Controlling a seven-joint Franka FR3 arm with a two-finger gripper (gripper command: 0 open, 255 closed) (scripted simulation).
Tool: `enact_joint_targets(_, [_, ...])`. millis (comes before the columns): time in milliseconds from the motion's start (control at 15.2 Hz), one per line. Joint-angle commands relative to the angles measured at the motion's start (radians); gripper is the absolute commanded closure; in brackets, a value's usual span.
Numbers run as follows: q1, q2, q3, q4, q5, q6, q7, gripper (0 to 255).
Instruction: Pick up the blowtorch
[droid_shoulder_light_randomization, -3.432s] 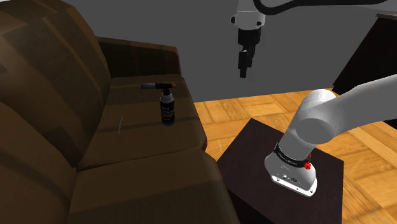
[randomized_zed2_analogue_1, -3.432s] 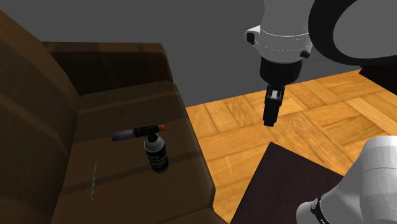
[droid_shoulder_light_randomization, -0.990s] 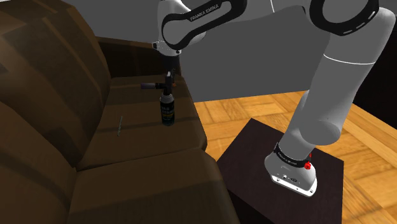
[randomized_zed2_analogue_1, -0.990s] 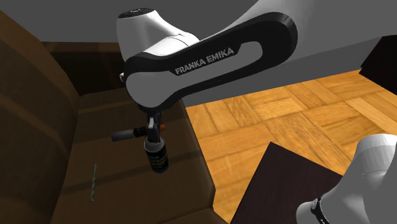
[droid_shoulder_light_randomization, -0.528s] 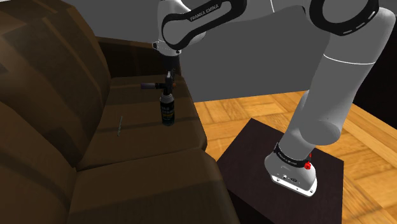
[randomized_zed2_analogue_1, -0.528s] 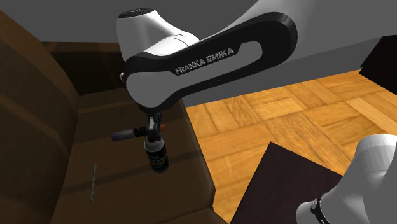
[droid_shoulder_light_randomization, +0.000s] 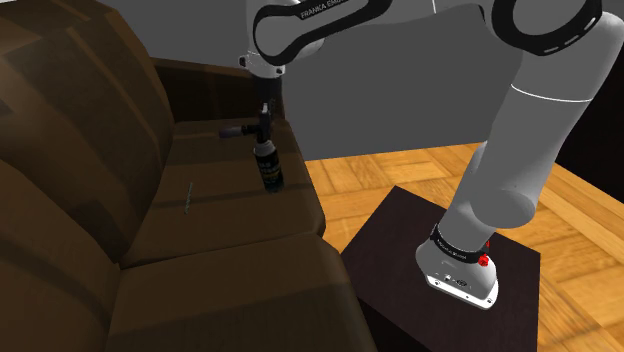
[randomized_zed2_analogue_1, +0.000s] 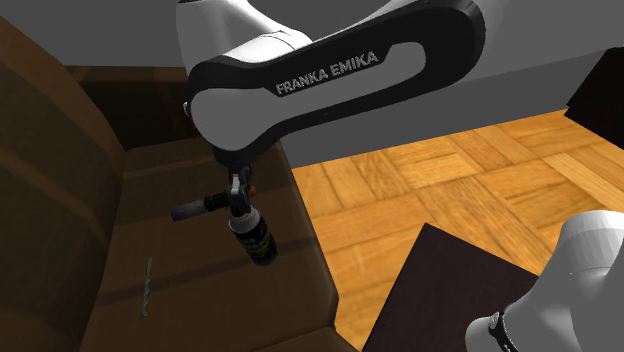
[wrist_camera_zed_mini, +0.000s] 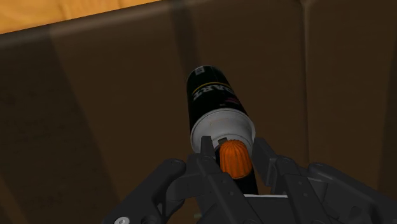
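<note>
Sofa-side grab: a blowtorch (randomized_zed2_analogue_1: 256, 236) is being gripped at its head by the all-black gripper (randomized_zed2_analogue_1: 236, 192) of a white arm (randomized_zed2_analogue_1: 330, 90), above the seat of a brown sofa (randomized_zed2_analogue_1: 60, 200). The two fingers (wrist_camera_zed_mini: 205, 153) are being held narrow and pressed against either side of the torch head, with a ribbed orange knob (wrist_camera_zed_mini: 233, 158) being framed between them.

The torch's body, a smooth black cylindrical canister (wrist_camera_zed_mini: 215, 102) with pale lettering and a white collar, is being carried directly beneath the fingertips. It is being tilted, its base angled out from under the hand toward the sofa's front edge. Whether that base is touching the cushion cannot be told. A slim dark nozzle (randomized_zed2_analogue_1: 190, 211) with a purplish tip is being pointed sideways from the head, level with the fingertips, toward the backrest.

The sofa is being rendered matte and blocky, with flat padded cushions and straight seams. A thin, twisted rod (randomized_zed2_analogue_1: 148, 285), shaped like a drill bit, is being shown lying flat on the same cushion, well apart from the gripper and farther from it than the canister. On the hand's other side, beyond the sofa's front edge, a glossy orange parquet floor (randomized_zed2_analogue_1: 430, 180) of square wooden blocks is being shown, along with the dark, flat-topped box of the stand (droid_shoulder_light_randomization: 395, 250).
</note>
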Motion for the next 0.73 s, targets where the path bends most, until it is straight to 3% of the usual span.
enact_joint_targets(0, [0.0, -0.007, 0.0, 0.019, 0.0, -0.025, 0.002, 255])
enact_joint_targets(660, [-0.001, -0.027, 0.0, 0.105, -0.001, -0.131, 0.007, 255])
